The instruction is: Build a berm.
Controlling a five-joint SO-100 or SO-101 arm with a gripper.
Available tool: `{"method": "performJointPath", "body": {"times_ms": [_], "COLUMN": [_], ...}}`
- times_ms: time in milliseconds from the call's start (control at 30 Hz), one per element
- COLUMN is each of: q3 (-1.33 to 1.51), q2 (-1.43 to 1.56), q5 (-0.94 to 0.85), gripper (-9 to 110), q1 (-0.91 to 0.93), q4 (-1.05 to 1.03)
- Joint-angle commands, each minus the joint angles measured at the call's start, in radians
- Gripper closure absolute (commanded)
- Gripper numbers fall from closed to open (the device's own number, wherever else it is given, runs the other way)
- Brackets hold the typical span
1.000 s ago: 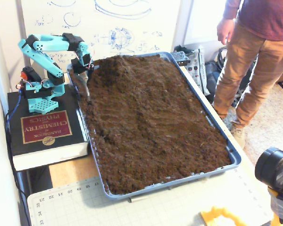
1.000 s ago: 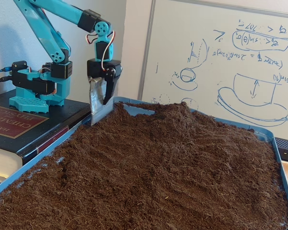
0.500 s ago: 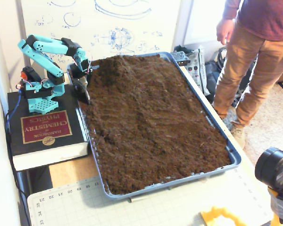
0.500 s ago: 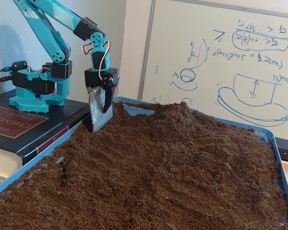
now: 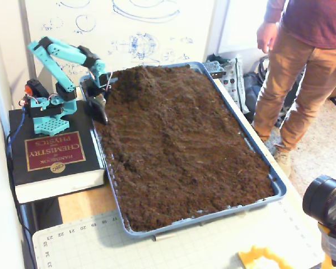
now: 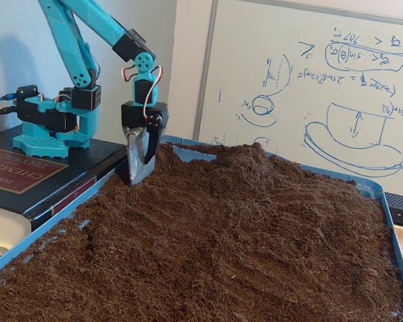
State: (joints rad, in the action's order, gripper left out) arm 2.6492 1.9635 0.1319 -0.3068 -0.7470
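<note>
Pincer [image 6: 140,171] is down at the back-left corner of the soil in the low fixed view, its grey metal blade [image 6: 136,155] standing upright with the lower edge dug into the dirt. From the high fixed view the pincer [image 5: 99,115] sits right at the tray's left rim. The dark finger [image 6: 152,137] lies just beside the blade with only a thin gap, nothing between them, so it reads as clenched, empty.

The berm [image 6: 255,164] rises just behind and to the right of the pincer in the low view, a rounded mound along the back of the tray; in the high view it is the hump [image 5: 135,78] at the top, just right of the pincer. Flatter soil [image 5: 185,162] spreads away from the pincer toward the near end of the blue tray [image 5: 278,188].

Arm base [image 5: 45,112] stands behind the pincer on a thick book [image 5: 53,159], beside the tray. A person [image 5: 302,67] stands well off beyond the tray's far side. Whiteboard [image 6: 309,87] behind the berm.
</note>
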Motion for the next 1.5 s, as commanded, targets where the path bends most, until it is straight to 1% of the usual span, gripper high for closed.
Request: {"method": "performJointPath", "body": {"times_ms": [0, 167, 333, 867, 1233, 1467], "q3": [-0.141, -0.258, -0.308, -0.204, -0.216, -0.344], "q2": [-0.055, -0.135, -0.204, -0.239, -0.282, -0.449], "q5": [-0.005, -0.008, -0.009, -0.012, -0.011, -0.012], "gripper": [101, 101, 101, 101, 101, 101], "q1": [0.034, 0.048, 0.049, 0.043, 0.054, 0.104], "q4": [0.008, 0.008, 0.008, 0.012, 0.229, 0.239]}}
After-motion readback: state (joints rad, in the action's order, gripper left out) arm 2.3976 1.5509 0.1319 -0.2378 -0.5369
